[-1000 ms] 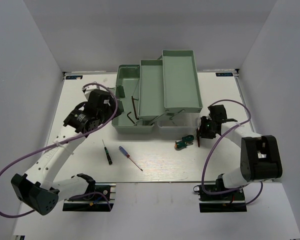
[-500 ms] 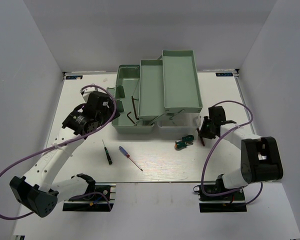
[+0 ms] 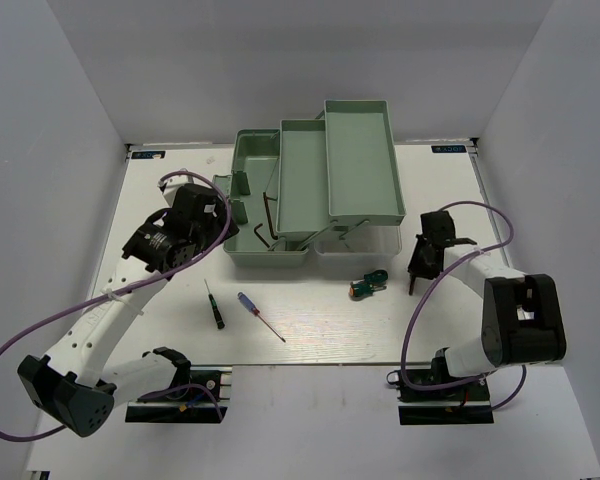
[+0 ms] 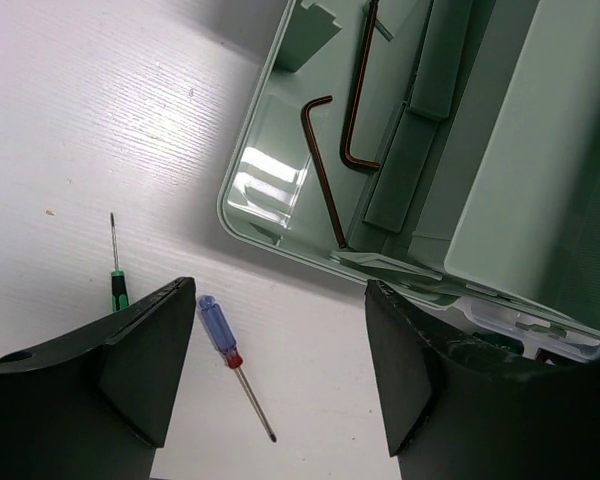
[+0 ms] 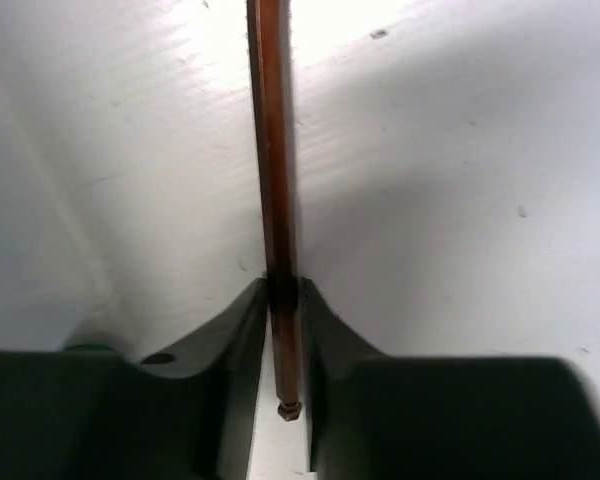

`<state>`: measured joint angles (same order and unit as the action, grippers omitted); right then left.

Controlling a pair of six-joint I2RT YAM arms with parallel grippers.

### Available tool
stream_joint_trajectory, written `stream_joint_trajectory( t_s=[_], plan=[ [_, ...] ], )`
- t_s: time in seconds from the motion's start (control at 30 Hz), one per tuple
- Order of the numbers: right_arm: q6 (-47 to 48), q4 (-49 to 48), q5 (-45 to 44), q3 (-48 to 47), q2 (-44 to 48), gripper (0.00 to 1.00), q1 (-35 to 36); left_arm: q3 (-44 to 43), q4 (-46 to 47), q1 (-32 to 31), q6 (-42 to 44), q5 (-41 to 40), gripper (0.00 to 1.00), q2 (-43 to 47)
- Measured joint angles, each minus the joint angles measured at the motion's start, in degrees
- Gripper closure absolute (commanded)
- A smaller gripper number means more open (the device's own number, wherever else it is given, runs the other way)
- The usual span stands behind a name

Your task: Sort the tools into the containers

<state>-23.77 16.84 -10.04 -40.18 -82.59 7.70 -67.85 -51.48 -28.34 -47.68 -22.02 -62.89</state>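
Note:
The mint-green toolbox stands open with its base (image 3: 248,205) and two trays (image 3: 302,180) (image 3: 358,160) fanned out. Two brown hex keys (image 4: 325,165) (image 4: 358,90) lie in the base. My left gripper (image 4: 280,300) is open and empty above the table beside the base's near corner. Below it lie a blue-handled screwdriver (image 4: 217,328) (image 3: 250,305) and a slim dark-handled one (image 4: 118,285) (image 3: 216,312). My right gripper (image 5: 283,290) (image 3: 421,262) is shut on a brown hex key (image 5: 273,150), low over the table. Two stubby green-and-orange screwdrivers lie left of it.
A separate translucent bin (image 3: 355,240) juts out under the trays near the right gripper. White walls enclose the table on the left, the back and the right. The left arm's purple cable (image 3: 40,330) loops over the table's left edge.
My right gripper has moved right, away from the stubby screwdrivers, still holding the hex key. My left gripper has barely moved and stays open.

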Motion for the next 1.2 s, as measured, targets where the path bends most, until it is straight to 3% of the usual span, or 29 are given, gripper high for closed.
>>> stream_joint_trajectory(
  t_s=[0.1,0.4,0.5,0.77,1.03,1.2],
  plan=[
    [1.0,1.5,0.0,-0.5,-0.1,0.57,-0.5,0.0,0.0,0.0,0.0,0.0,0.21,0.0],
    [5.1,3.4,0.2,-5.7,-5.2,0.56,-2.0,0.0,0.0,0.0,0.0,0.0,0.21,0.1],
    [6.3,2.8,0.2,-8.5,-8.2,0.60,-2.9,0.0,-0.1,0.0,-0.1,0.0,0.21,0.3],
    [8.3,2.3,2.0,-12.7,-12.3,0.99,-4.7,0.4,-1.3,0.0,-0.9,-0.1,0.21,2.5],
    [10.5,3.7,5.4,-12.3,-10.4,1.00,-7.3,3.6,0.1,-0.9,2.4,3.1,0.21,4.5],
    [16.9,4.3,6.5,-12.0,0.2,1.00,-11.7,9.3,0.1,-1.0,2.4,5.5,0.21,7.3]
  ],
)
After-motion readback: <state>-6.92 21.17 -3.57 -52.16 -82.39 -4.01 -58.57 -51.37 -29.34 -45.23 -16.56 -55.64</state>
